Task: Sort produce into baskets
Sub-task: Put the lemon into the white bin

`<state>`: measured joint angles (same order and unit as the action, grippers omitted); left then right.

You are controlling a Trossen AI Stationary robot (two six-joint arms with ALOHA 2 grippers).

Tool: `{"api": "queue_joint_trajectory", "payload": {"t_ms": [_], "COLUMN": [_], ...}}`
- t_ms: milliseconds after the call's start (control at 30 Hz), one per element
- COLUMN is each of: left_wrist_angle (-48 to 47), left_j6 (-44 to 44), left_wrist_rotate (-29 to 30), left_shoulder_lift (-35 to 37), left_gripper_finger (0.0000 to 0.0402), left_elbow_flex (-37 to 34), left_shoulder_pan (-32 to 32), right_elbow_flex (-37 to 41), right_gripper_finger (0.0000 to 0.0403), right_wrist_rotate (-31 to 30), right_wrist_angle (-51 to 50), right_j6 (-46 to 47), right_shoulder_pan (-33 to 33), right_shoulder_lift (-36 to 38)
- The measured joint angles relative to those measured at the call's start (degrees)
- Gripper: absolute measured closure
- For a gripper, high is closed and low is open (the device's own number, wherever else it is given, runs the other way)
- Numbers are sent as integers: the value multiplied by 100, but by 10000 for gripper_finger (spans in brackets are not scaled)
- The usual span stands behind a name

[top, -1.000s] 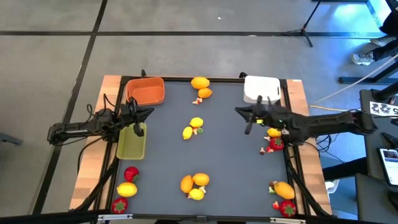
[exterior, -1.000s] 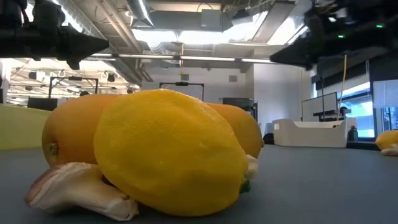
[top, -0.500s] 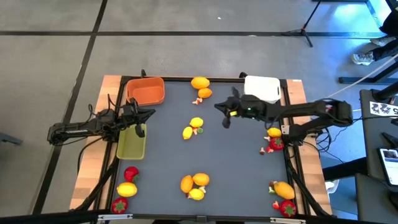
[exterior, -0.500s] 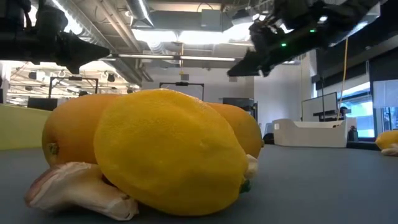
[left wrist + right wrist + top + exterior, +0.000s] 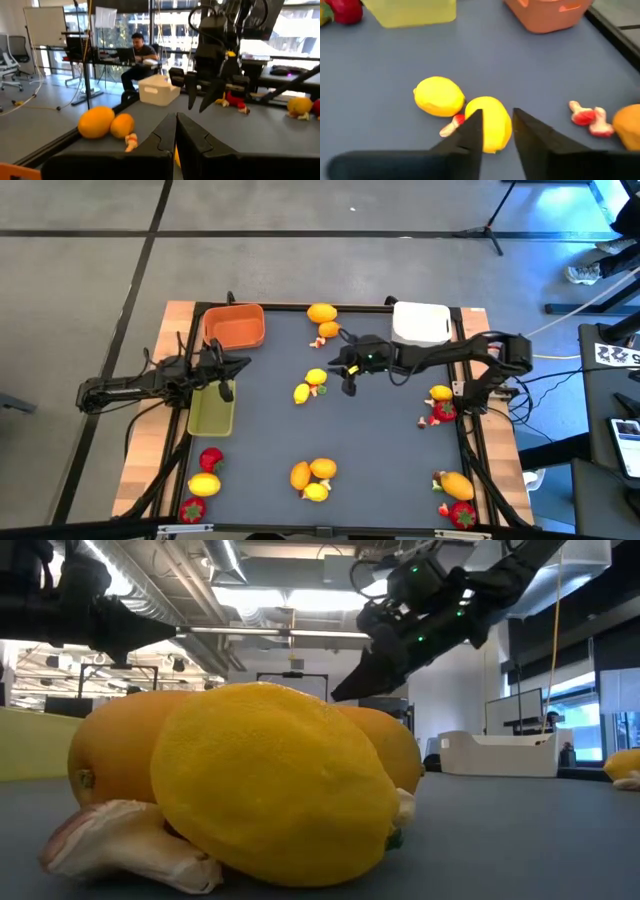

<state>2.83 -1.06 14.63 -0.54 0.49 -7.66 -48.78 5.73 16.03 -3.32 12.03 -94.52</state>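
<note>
My right gripper hangs open over the middle of the table, slanting down, its fingertips just short of two yellow citrus fruits. One yellow fruit shows through the gap between the fingers, with a small pale-and-red bit beside it on the mat. My left gripper is shut and level at the left edge, above the yellow-green basket. The orange basket stands far left, the white basket far right.
More produce lies in groups on the dark mat: oranges at the far edge, citrus at the near middle, strawberries and a lemon near left, fruit at the right edge and near right. A person sits beyond the table.
My right gripper has swept from the table's right side toward the left, to the middle above the two yellow fruits, sinking a little and tipping its fingers downward. The produce has stayed where it was.
</note>
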Motion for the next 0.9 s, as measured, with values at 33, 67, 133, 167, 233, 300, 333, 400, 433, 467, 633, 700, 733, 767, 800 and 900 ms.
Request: {"api": "queue_joint_trajectory", "payload": {"t_ms": [33, 67, 133, 167, 233, 300, 333, 400, 433, 467, 633, 700, 733, 767, 800, 900], "left_wrist_angle": [-10, -8, -8, -10, -8, -10, -8, -9, -10, -8, -10, -8, -9, -10, -8, -10], "left_j6": [0, 0, 0, 0, 0, 0, 0, 0, 0, -1, -1, 0, 0, 0, 0, 0], "left_wrist_rotate": [-3, -4, -4, -6, -5, -9, -11, -9, -13, -8, -7, -8, -7, -7, -7, -7], "left_shoulder_lift": [0, 0, 0, 0, 0, 0, 0, 0, 0, 0, 0, 0, 0, 0, 0, 0], "left_gripper_finger": [394, 394, 394, 394, 394, 394, 394, 394, 394, 394, 394, 394, 394, 394, 394, 394], "left_elbow_flex": [0, 0, 0, 0, 0, 0, 0, 0, 0, 0, 0, 0, 2, 2, 2, 0], "left_shoulder_pan": [1, 0, 0, 0, 0, 2, 1, 0, 2, 0, 1, 2, 0, 2, 0, 1], "right_elbow_flex": [-40, -88, -125, -163, -198, -248, -265, -293, -301, -299, -299, -299, -299, -299, -299, -433], "right_gripper_finger": [269, 253, 223, 210, 187, 169, 162, 152, 148, 146, 143, 143, 143, 143, 143, 143], "right_wrist_rotate": [21, 68, 143, 145, 145, 143, 143, 143, 143, 140, -113, -193, -233, -275, -333, -77], "right_wrist_angle": [-8, 17, 19, 23, 3, -2, 0, 3, 26, 25, 109, 135, 158, 192, 231, 9], "right_j6": [-6, -8, -15, -15, -10, -11, -11, -10, -8, -6, -11, -19, -44, -88, -102, 161], "right_shoulder_pan": [0, 0, 0, 0, 0, 0, 0, 0, 0, 0, 0, 0, 0, 0, 0, 0], "right_shoulder_lift": [-52, -111, -189, -254, -370, -484, -523, -587, -602, -604, -595, -595, -595, -595, -595, -595]}}
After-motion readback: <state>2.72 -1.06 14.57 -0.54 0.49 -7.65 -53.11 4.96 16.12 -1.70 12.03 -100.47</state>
